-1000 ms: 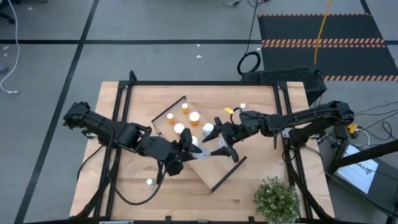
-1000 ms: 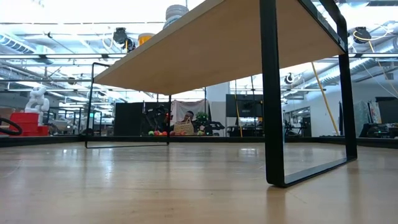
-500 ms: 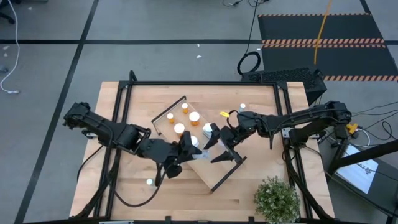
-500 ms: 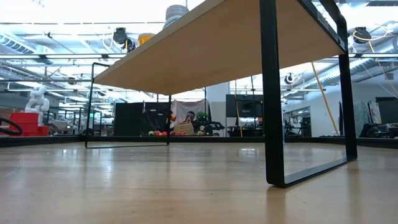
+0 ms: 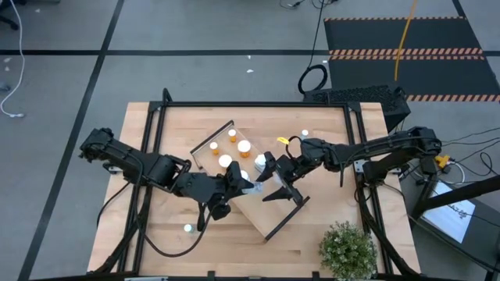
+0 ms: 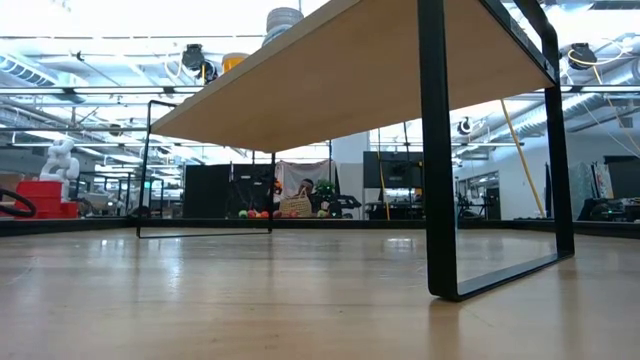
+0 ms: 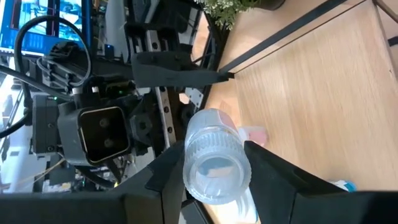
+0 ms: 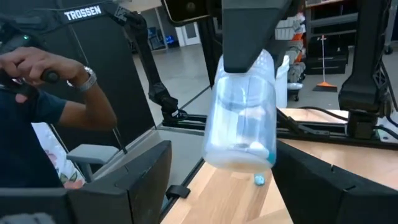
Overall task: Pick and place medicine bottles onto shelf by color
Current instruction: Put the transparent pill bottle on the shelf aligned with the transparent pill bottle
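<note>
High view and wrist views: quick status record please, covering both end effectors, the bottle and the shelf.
left end effector: shut on clear bottle, above the shelf
right end effector: open, one finger on each side of that bottle
shelf bottles: several white-capped ones at one end of the shelf
loose bottles: two on the table, the other at
</note>
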Controlling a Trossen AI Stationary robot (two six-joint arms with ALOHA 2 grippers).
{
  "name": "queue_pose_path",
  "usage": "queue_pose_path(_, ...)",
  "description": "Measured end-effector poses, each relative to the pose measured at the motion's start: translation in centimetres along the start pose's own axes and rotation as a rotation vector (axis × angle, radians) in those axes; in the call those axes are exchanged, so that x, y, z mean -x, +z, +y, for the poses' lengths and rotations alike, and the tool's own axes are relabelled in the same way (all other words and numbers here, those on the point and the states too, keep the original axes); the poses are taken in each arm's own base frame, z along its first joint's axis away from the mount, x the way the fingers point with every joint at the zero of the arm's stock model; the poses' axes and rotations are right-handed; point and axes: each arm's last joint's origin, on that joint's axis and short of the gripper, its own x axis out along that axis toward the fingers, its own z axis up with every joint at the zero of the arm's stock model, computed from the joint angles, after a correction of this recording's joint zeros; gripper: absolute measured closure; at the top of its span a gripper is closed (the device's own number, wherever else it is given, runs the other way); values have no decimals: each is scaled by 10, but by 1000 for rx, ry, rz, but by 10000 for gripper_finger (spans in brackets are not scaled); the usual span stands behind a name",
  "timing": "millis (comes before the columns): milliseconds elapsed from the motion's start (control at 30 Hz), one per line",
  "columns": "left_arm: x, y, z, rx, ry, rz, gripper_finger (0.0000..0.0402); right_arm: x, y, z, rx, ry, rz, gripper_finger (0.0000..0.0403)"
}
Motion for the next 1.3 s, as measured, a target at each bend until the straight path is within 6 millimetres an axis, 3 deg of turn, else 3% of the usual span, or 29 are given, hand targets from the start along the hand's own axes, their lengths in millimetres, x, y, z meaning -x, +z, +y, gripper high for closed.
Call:
queue_pose_path(200,-3,1,-1,-15,0,0,248,0,2,0,9,2,-15,149)
queue_pose_path(567,-3,1,0,-13,1,-6,245,0,1,0,20,-3,-14,230)
queue_pose_path(733,-2,2,0,61,25,15,207,0,2,0,57,-17,-18,247)
queue_pose_path(1000,2,8,-3,143,70,58,129,1,3,0,68,-19,-21,239)
queue_pose_path(1300,5,13,-5,394,102,68,96,11,11,7,118,-24,-26,243)
